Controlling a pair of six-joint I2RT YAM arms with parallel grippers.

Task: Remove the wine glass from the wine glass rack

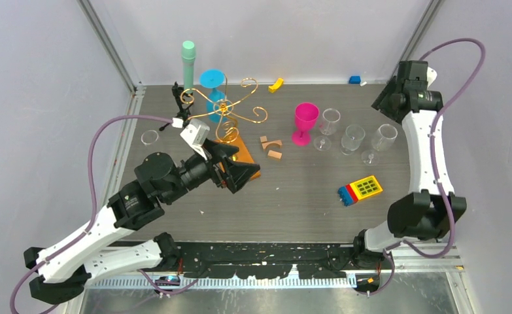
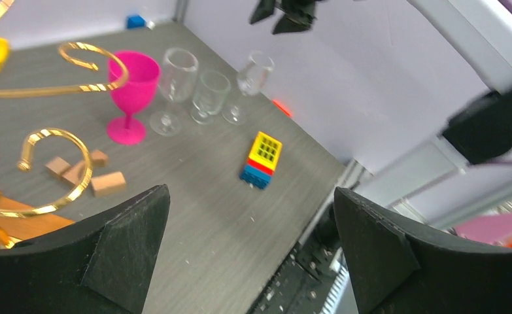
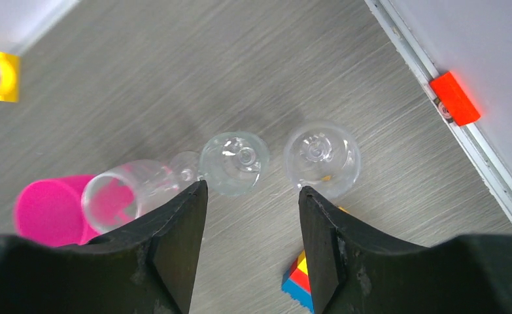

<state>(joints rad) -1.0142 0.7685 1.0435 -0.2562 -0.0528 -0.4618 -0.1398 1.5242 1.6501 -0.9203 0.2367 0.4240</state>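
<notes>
Hanging at the upper left of the top view, the blue glass [image 1: 212, 80] seems to sit foot-up in the rack [image 1: 227, 131], near the back wall. So it looks like this glass is not yet off, and there is one more to take. The left gripper [image 2: 251, 191] is up high, near the rack's wooden base as seen from above. Its two fingers are spread as wide as they go, and nothing is between them. It may be there to keep the rack from tipping, but it does not touch the base. Over on the right side of the top view, three clear glasses [image 1: 353, 137] stand in a row next to a pink glass [image 1: 305, 121]. They are well apart from the rack, likely so they are out of the way. The right gripper [image 3: 253, 196] hangs up high over the clear glasses. Its fingers are apart and hold nothing. In the right wrist view the glasses show below it, and each stands alone on the table [image 1: 305, 216]. Staying high like that should keep it from knocking one over. The blue glass is far from it, across the table.
</notes>
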